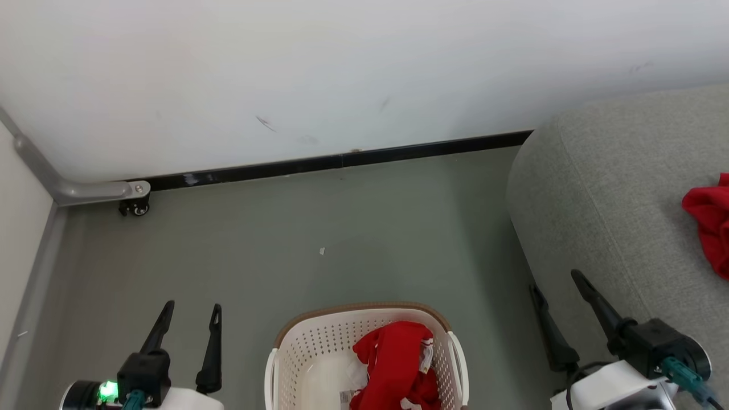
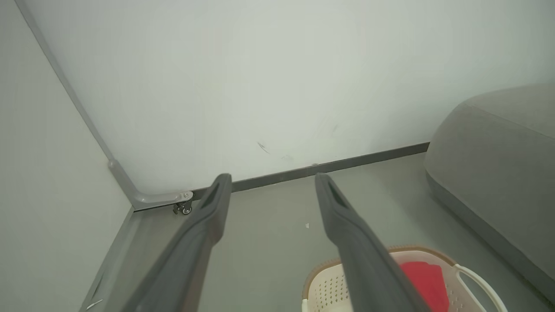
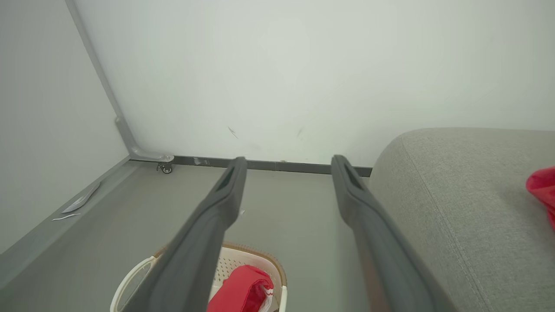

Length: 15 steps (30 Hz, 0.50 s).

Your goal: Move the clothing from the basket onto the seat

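Left end effector (image 1: 193, 306) released | right end effector (image 1: 553, 280) released, beside seat (image 1: 615, 188) edge | basket (image 1: 359, 308) between them

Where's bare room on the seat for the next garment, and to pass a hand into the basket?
Seat: bare grey fabric from its rounded left edge to the red garment at its right; crowded there. Basket: gap between its left wall and the red clothing piled right. Floor between basket and wall mostly bare.
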Motion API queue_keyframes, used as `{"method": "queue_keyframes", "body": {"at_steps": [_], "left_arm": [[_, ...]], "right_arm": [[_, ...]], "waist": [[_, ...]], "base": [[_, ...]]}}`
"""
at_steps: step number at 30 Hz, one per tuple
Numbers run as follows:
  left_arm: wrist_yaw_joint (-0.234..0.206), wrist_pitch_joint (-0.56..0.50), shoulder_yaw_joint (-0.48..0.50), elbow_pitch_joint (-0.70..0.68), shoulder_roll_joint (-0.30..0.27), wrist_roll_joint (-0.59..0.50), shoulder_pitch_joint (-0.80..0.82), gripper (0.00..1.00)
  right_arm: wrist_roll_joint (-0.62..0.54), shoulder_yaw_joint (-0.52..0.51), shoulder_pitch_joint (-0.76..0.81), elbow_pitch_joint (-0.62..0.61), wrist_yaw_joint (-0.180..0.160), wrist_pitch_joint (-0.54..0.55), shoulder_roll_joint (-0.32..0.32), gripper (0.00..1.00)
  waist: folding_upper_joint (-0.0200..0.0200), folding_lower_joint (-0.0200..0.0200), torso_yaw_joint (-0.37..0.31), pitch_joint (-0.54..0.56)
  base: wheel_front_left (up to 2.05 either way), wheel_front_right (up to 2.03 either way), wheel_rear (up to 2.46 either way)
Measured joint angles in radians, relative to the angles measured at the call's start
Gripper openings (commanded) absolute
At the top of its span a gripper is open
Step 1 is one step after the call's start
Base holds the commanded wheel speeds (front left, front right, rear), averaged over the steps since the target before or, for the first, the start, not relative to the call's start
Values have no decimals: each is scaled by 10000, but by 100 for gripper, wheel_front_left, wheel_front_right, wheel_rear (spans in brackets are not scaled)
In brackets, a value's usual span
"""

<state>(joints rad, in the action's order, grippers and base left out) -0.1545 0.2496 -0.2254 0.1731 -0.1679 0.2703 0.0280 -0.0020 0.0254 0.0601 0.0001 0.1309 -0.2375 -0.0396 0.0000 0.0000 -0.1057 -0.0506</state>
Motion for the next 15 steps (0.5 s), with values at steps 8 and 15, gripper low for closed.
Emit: {"method": "queue_keyframes", "body": {"at_steps": [8,15], "left_arm": [[268,-119,-449,142,-27,-192,776,100],[523,-370,-842,372,35,-349,1369,100]], "right_arm": [[-188,-117,-313,-245,0,0,-2,100],[-186,-433,-751,-418,2,0,0,100]], "waist": [[0,0,-37,-546],[0,0,-130,-1143]], "base": [[0,0,0],[0,0,0]]}}
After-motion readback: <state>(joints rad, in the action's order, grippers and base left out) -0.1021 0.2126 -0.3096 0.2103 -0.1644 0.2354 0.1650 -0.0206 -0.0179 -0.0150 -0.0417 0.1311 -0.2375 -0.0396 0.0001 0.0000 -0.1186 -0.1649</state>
